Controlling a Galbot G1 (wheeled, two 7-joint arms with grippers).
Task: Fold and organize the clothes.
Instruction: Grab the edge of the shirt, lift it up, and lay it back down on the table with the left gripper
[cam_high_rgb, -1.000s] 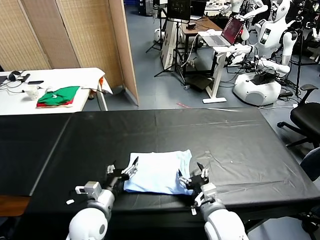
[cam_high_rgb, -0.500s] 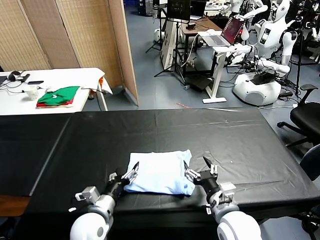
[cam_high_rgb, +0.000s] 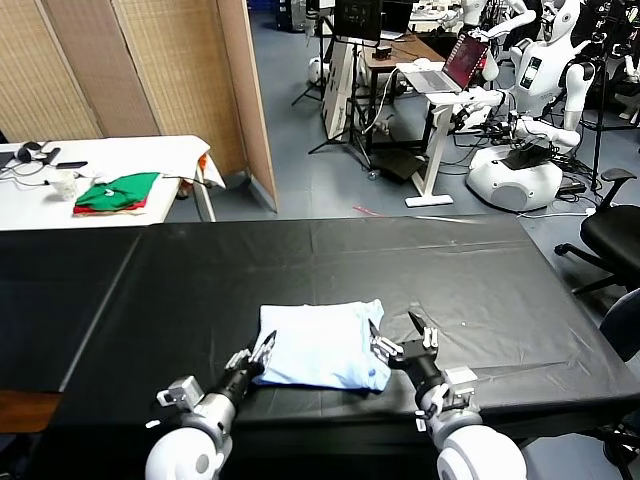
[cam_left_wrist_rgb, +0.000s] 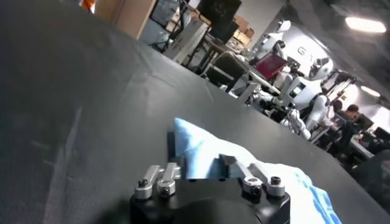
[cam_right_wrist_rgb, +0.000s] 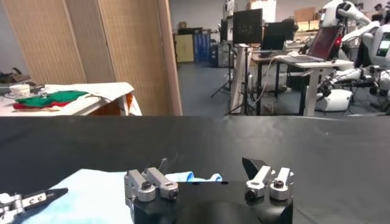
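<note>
The clothes, a pale sky-blue T-shirt (cam_high_rgb: 318, 345), lie folded into a rough rectangle on the black table (cam_high_rgb: 420, 260), near its front edge. My left gripper (cam_high_rgb: 258, 352) is at the shirt's near left corner, its fingers drawn in on the fabric edge. In the left wrist view the blue cloth (cam_left_wrist_rgb: 204, 152) sits between the two fingers of the left gripper (cam_left_wrist_rgb: 201, 159). My right gripper (cam_high_rgb: 395, 330) stands open at the shirt's near right corner, over the edge. In the right wrist view a blue fold (cam_right_wrist_rgb: 195, 177) shows between the spread fingers of the right gripper (cam_right_wrist_rgb: 207, 167).
A white side table (cam_high_rgb: 150, 155) at the far left holds green and red folded garments (cam_high_rgb: 117, 192). Woven screens (cam_high_rgb: 150, 70) stand behind it. A desk with a laptop (cam_high_rgb: 455, 65), other robots (cam_high_rgb: 530, 150) and an office chair (cam_high_rgb: 615, 235) lie beyond the table.
My left gripper came down at the shirt's near left corner and its fingers closed in on the fabric. The right gripper rose at the right corner and stayed open.
</note>
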